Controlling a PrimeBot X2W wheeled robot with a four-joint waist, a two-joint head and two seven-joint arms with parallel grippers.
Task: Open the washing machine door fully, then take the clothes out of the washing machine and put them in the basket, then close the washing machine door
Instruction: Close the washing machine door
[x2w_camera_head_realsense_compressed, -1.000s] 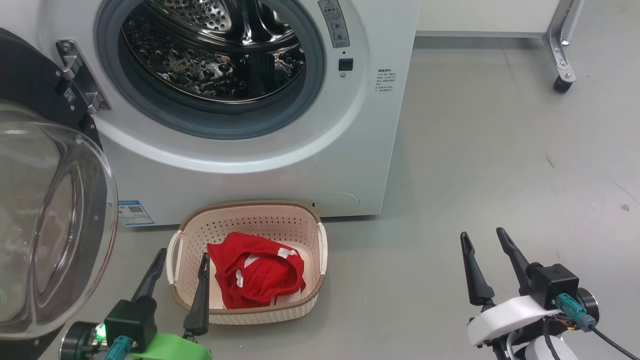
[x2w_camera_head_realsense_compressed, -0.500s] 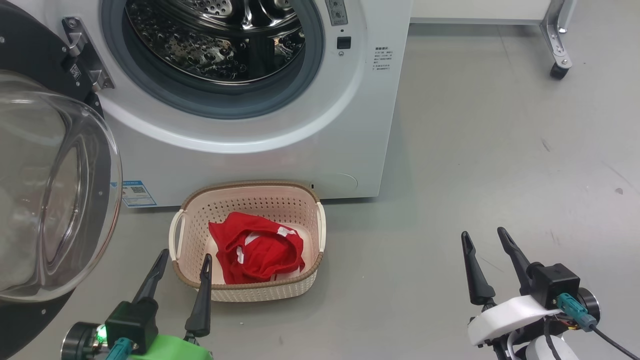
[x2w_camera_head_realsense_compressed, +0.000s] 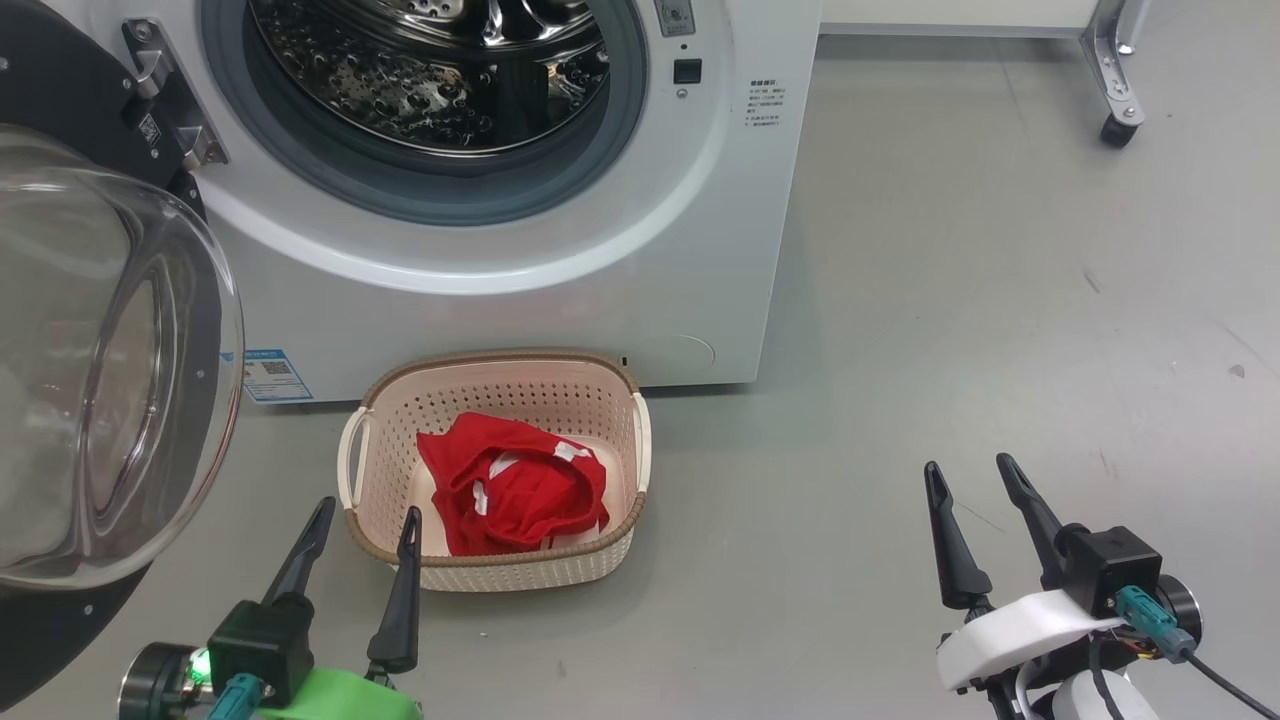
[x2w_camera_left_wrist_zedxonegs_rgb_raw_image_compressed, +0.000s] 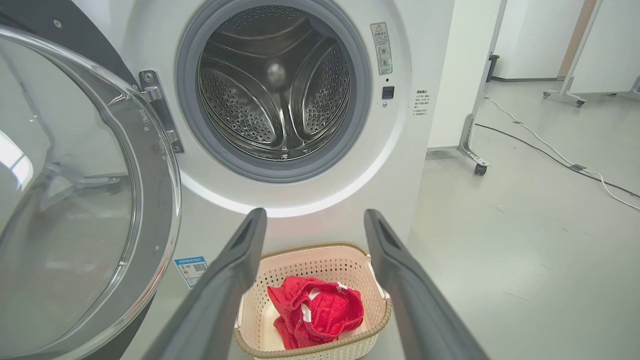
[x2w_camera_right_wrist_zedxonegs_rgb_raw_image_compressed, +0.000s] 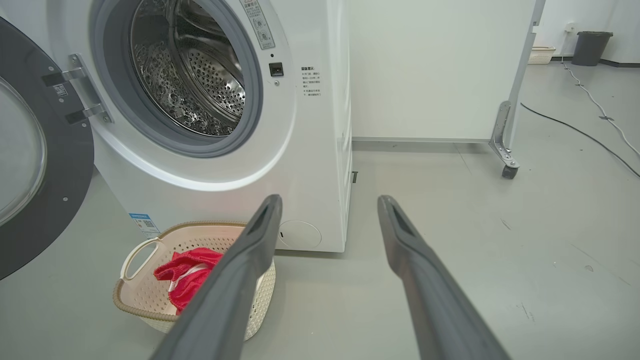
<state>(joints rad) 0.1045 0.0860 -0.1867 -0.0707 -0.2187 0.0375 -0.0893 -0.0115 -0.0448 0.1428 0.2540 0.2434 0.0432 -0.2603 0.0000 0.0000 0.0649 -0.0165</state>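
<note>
The white washing machine (x2w_camera_head_realsense_compressed: 520, 290) stands with its door (x2w_camera_head_realsense_compressed: 110, 360) swung wide open to the left, glass bowl facing me. The steel drum (x2w_camera_left_wrist_zedxonegs_rgb_raw_image_compressed: 275, 85) looks empty. In front of the washer on the floor sits the cream basket (x2w_camera_head_realsense_compressed: 392, 440), with red clothes (x2w_camera_head_realsense_compressed: 510, 490) lying inside. My left gripper (x2w_camera_head_realsense_compressed: 369, 506) is open just short of the basket's near left corner, nothing between its fingers. My right gripper (x2w_camera_head_realsense_compressed: 967, 462) is open over bare floor well right of the basket. The basket (x2w_camera_right_wrist_zedxonegs_rgb_raw_image_compressed: 135, 305) and clothes (x2w_camera_right_wrist_zedxonegs_rgb_raw_image_compressed: 185, 272) also show in the right wrist view.
A white panel on a metal leg with a caster (x2w_camera_head_realsense_compressed: 1113, 130) stands right of the washer. Cables (x2w_camera_left_wrist_zedxonegs_rgb_raw_image_compressed: 550, 150) run across the grey floor farther right. A dark bin (x2w_camera_right_wrist_zedxonegs_rgb_raw_image_compressed: 591, 47) sits far back.
The head view has shifted, so the washer and basket sit higher in the picture. Both grippers keep their place and stay open.
</note>
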